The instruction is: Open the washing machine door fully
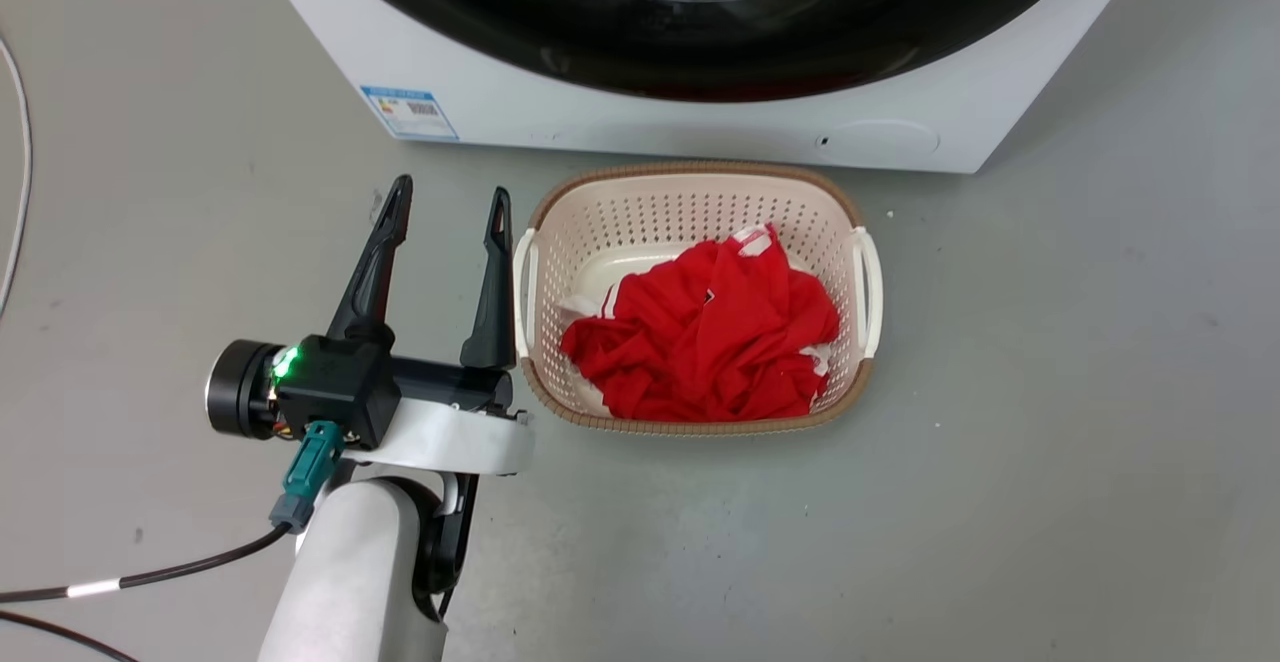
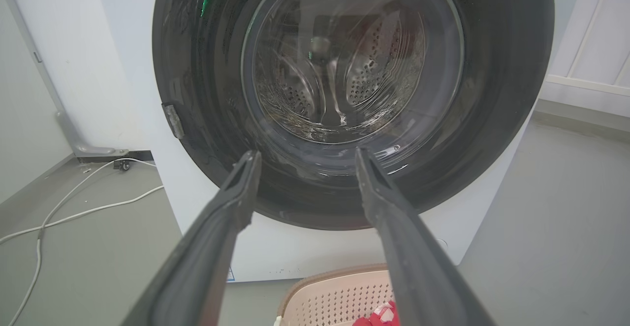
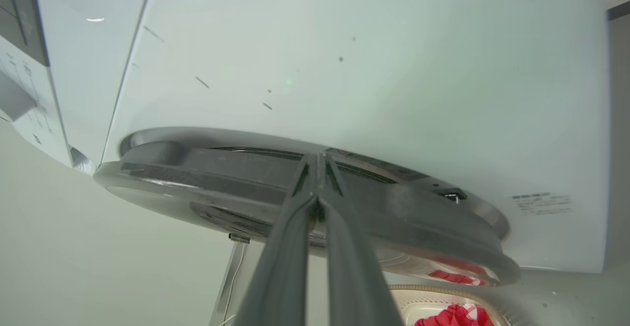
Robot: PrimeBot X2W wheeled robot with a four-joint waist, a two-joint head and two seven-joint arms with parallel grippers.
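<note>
1. Large round glossy black washing machine door [image 1: 700, 72] with a clear glass bowl at its centre: top centre of the head view, against the front of the white washing machine cabinet [image 1: 600, 117].
2. Left gripper [image 1: 450, 189] – lower left of the head view, its two dark fingers spread apart and holding nothing.
3. Right gripper [image 3: 319, 156] – centre of the right wrist view, fingers pressed together, with the tips at the door's rim, seen edge-on. Contact cannot be told.
4. Beige perforated plastic basket [image 1: 690, 170]: centre of the head view, holding a crumpled red garment [image 1: 710, 337].
</note>
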